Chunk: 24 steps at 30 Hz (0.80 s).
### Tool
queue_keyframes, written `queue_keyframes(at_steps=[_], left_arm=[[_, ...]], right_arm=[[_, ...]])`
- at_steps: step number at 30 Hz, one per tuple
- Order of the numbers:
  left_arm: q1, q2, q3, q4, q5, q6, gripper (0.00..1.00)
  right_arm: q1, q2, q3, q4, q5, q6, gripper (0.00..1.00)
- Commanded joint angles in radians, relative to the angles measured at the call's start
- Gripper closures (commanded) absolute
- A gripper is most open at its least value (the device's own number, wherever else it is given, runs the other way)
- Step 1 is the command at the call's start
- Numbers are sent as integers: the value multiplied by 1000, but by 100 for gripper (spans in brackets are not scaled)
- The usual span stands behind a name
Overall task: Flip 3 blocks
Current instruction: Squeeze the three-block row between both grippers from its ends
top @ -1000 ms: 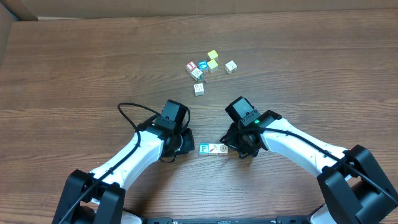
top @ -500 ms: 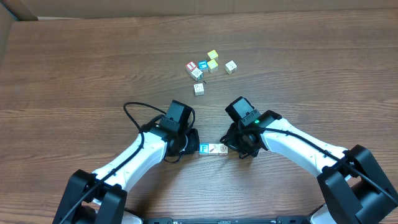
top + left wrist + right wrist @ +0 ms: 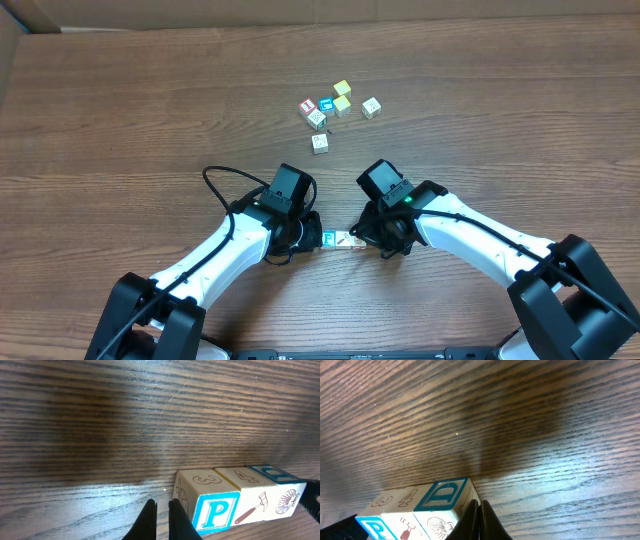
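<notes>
Three small picture blocks lie in a tight row on the wooden table. In the left wrist view they are the blue-and-white P block [image 3: 216,512], the cream hammer block [image 3: 252,505] and the cream shell block [image 3: 287,497]. From overhead the row [image 3: 341,240] sits between my two grippers. My left gripper [image 3: 163,501] [image 3: 314,236] is shut and empty, with its tips beside the P block's left end. At the other end my right gripper [image 3: 479,501] [image 3: 366,236] is shut, resting against the side of the block with a teal D on top [image 3: 445,496].
Several other cubes are scattered at the back centre: a red-faced one [image 3: 308,106], a blue one [image 3: 325,104], two yellow ones [image 3: 342,89] [image 3: 342,103] and cream ones [image 3: 371,107] [image 3: 319,143]. The left arm's cable [image 3: 215,180] loops out to the left.
My left gripper has moved right, up to the P end of the row. The right gripper has shifted slightly left.
</notes>
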Motion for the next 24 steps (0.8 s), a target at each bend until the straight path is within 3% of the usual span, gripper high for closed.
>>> queue_keyframes(at_steps=[1, 24], left_arm=[[-6, 5, -7, 4, 20, -13, 96], [-6, 69, 27, 7, 35, -9, 96]], right_arm=[[5, 9, -5, 6, -5, 5, 96], [5, 9, -5, 24, -5, 5, 96]])
